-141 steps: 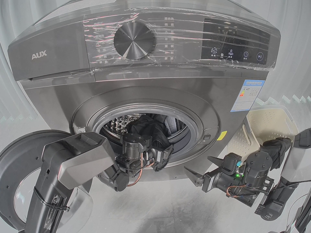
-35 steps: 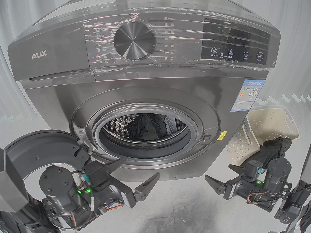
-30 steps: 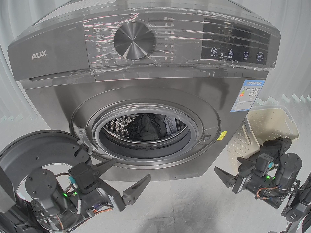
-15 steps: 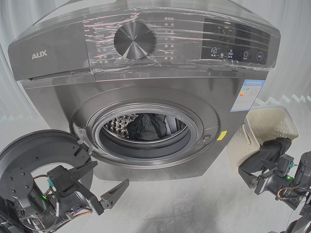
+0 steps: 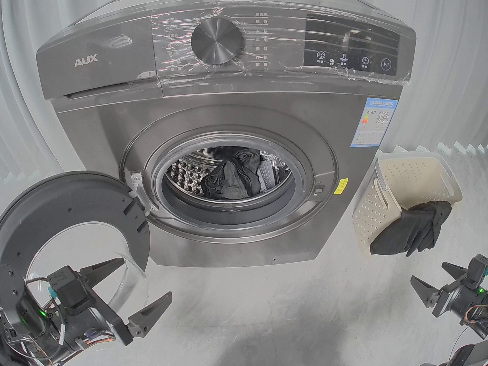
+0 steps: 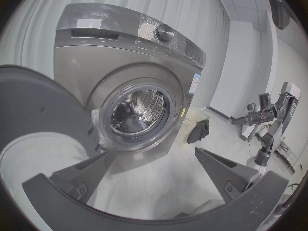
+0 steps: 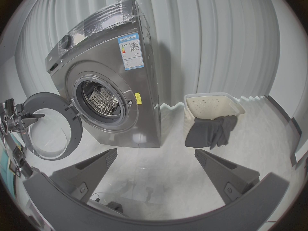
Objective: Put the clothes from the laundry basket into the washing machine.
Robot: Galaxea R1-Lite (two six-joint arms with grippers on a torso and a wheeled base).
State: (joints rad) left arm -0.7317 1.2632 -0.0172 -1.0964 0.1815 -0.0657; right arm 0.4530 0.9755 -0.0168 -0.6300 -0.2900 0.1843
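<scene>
the head view looked straight into the washing machine, whose round door hung swung wide on the robot's left, and it showed dark clothes heaped low inside the drum. the right wrist view took the machine from its right side, where the drum's load could not be made out, but it opened up the cream laundry basket: a perforated back wall, and one dark garment draped over the front rim, hanging down the outer wall towards the floor. the basket stood on the floor just beside the machine's right side, in front of a pale curtain. the left wrist view caught the drum at a slant, its dimpled metal wall behind the dark heap, with the basket and its garment farther off past the machine's corner. the left pincer was spread wide, low in front of the open door, with bare floor between its fingers; it was well apart from both the drum's clothes and the basket. the right pincer was spread too, low on the robot's right, near the hanging garment yet apart from it, the garment lying ahead of its fingertips in the right wrist view
</scene>
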